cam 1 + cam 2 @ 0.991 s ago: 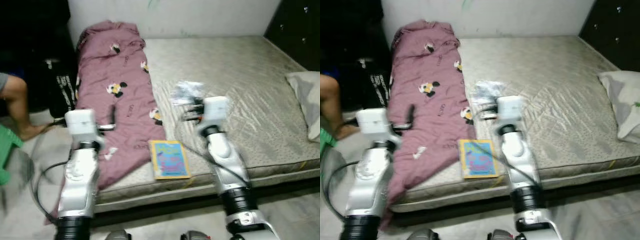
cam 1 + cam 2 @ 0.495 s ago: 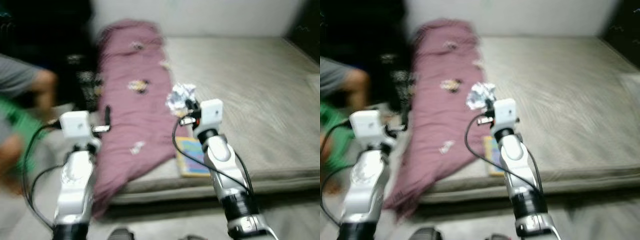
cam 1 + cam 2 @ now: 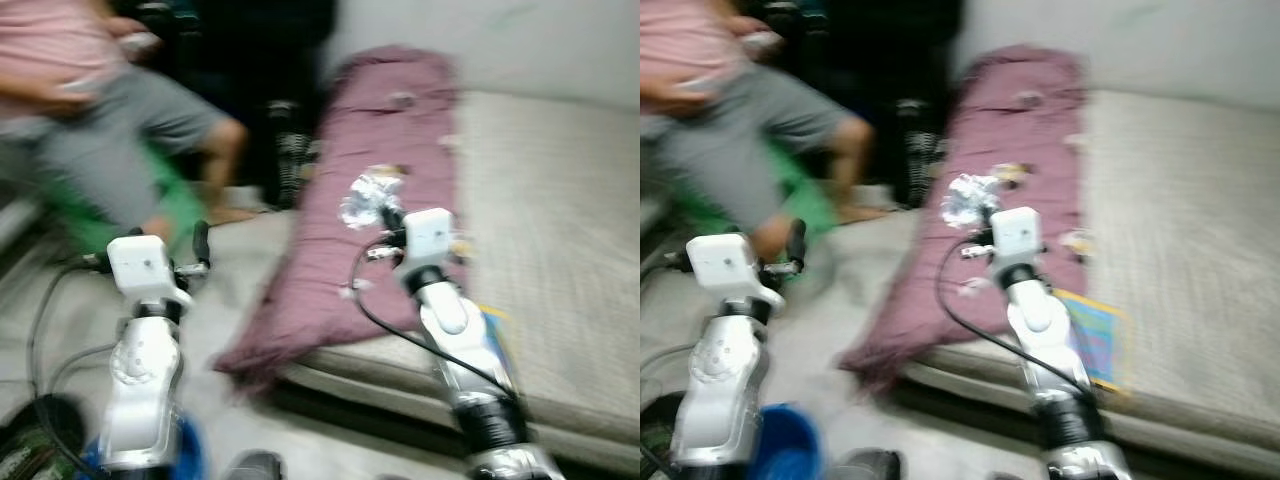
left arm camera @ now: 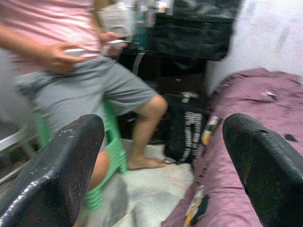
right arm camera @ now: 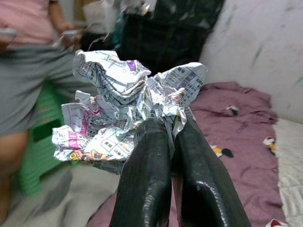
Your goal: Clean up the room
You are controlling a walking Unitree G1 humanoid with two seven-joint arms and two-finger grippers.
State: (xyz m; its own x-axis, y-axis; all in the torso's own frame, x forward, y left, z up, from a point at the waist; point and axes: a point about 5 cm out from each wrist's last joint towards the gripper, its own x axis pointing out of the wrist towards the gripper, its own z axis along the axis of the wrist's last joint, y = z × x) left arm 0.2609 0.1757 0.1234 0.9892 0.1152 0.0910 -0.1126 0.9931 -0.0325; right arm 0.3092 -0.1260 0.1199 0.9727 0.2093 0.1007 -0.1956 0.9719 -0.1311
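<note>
Head cam first: pretty smeared, so I'm guessing we're mid-turn. My right hand (image 3: 383, 218) is up in front of me with a crumpled wad of printed paper (image 3: 368, 196) sticking out of it, hanging over the maroon blanket (image 3: 385, 190) that runs along the left edge of the bed (image 3: 560, 250). A colourful book (image 3: 1095, 340) lies on the mattress near the front edge, just right of my right arm. The left hand (image 3: 198, 248) is raised over the floor on the left, carrying nothing. Far left there's a person (image 3: 110, 110) in grey shorts sitting on a green stool (image 3: 175, 205). Down by my feet on the left is something blue and round (image 3: 788, 440), maybe a bin or bucket, too blurry to call.

Left wrist cam: the two black fingers (image 4: 61, 165) are spread wide with nothing between them, looking at the person and a dark bag (image 4: 182, 130) beside the blanket.

Right wrist cam: fingers pressed together, pinching the paper wad (image 5: 125, 111) tight at its base.

So I'd say we're at the carry-the-trash stage. Next I need somewhere to dump it, probably that blue thing, so line up over it before opening, and steer well clear of the person's legs.
</note>
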